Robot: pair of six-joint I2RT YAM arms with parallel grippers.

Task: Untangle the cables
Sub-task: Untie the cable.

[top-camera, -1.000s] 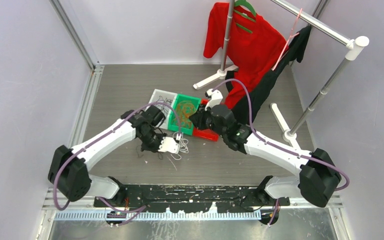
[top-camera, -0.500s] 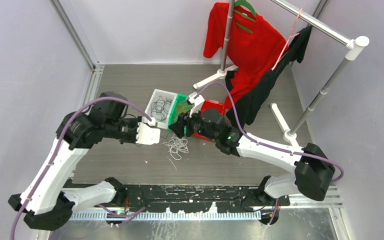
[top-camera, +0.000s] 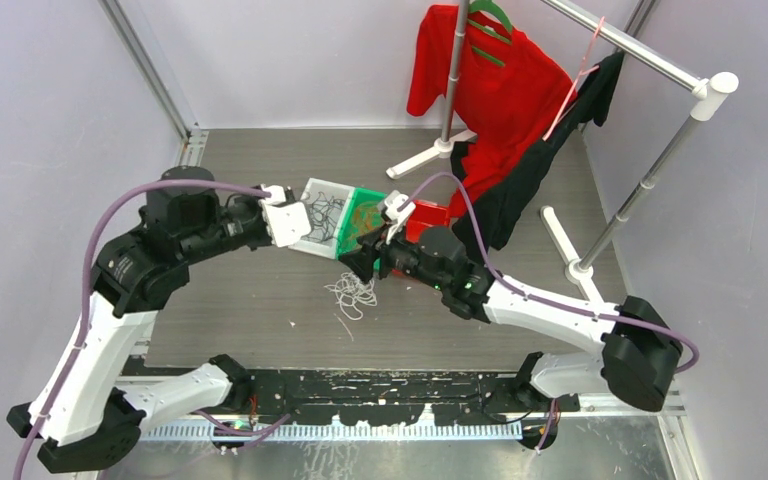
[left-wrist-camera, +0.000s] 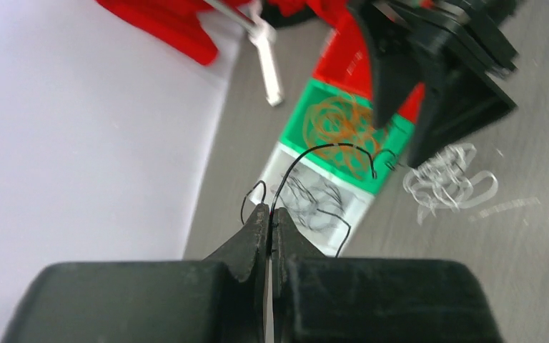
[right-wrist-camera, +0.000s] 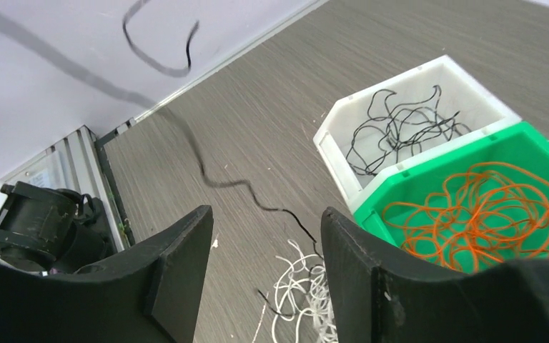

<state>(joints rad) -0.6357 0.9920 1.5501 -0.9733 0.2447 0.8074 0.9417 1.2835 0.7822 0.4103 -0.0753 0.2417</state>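
Since one black cable (left-wrist-camera: 314, 148) is to be parted from the rest, my left fingers (left-wrist-camera: 263, 223) are pressed together on its end and hold it in the air, so that its free length arcs away instead of lying across other strands. I hold it just beside the white bin (right-wrist-camera: 429, 71), where more black cables (right-wrist-camera: 400, 128) already lie, so I judge it belongs there. Orange cables (right-wrist-camera: 472, 214) fill the green bin (right-wrist-camera: 373, 214) next to it. The far tail of my strand trails down towards the white cables (top-camera: 352, 292) heaped on the bench (top-camera: 260, 310); whether it touches them I cannot tell. My right fingers (top-camera: 358, 264) stand apart over that heap with nothing between them, which leaves the strand free to lift away.
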